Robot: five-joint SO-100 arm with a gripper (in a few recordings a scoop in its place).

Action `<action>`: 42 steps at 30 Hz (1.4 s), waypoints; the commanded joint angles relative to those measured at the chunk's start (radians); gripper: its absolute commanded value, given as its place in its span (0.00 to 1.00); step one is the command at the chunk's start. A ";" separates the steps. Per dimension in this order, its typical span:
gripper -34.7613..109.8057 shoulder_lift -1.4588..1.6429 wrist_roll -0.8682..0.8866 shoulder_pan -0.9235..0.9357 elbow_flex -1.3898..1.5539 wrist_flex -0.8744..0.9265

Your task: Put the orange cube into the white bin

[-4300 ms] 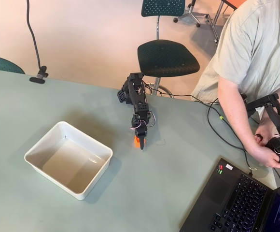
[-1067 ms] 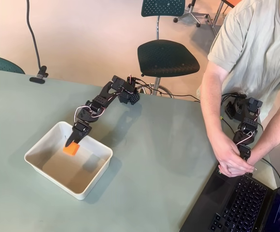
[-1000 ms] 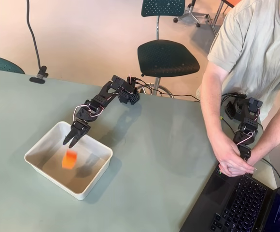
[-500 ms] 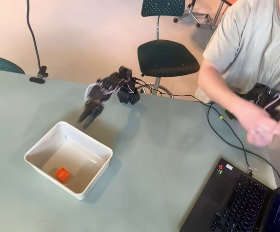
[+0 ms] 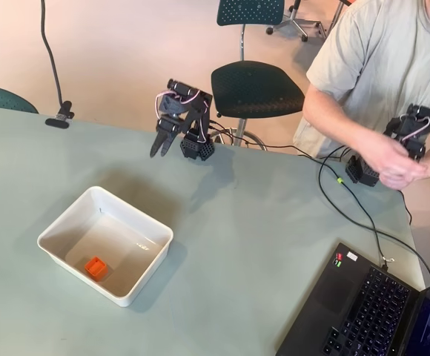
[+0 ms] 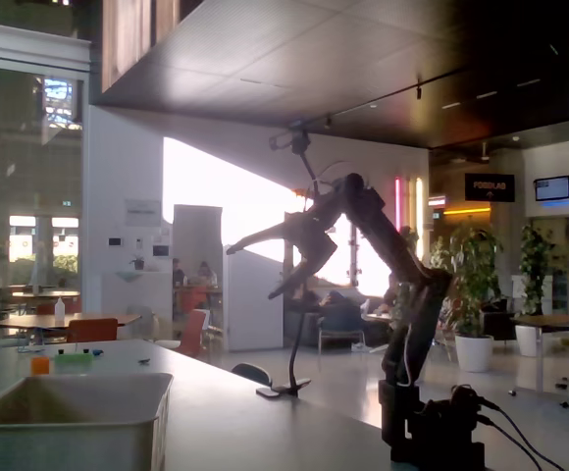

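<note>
1. Orange small cube [image 5: 96, 268], bright plastic look, top face darker and hollow-looking in the overhead view; lies on the floor of the white shallow rectangular plastic bin [image 5: 142, 263], in the corner nearest the bottom-left of the picture, close to the walls there.
2. Cube sits flat, open face up; sides about equal, no clear long axis; edges roughly in line with the bin walls.
3. White bin has rounded corners and sloping walls, long axis running diagonally from upper left to lower right in the overhead view; in the fixed view its rim [image 6: 78, 391] shows low at the left.
4. Black two-finger gripper [image 5: 160, 144] is up and beyond the bin's far side, well apart from the cube; fingers spread, nothing between them. In the fixed view the gripper [image 6: 256, 263] is raised high above the table, fingers parted.
5. Pale grey-green table [image 5: 259, 245] carries the bin; black laptop [image 5: 363, 311] is far right of the bin.
6. Writing: a dark sign in the fixed view background, too small to read.
</note>
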 commanded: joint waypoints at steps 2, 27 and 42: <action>0.61 0.305 0.003 0.011 0.259 -0.025; 0.60 1.124 0.011 -0.031 1.868 -0.879; 0.27 1.140 0.011 -0.031 1.870 -0.879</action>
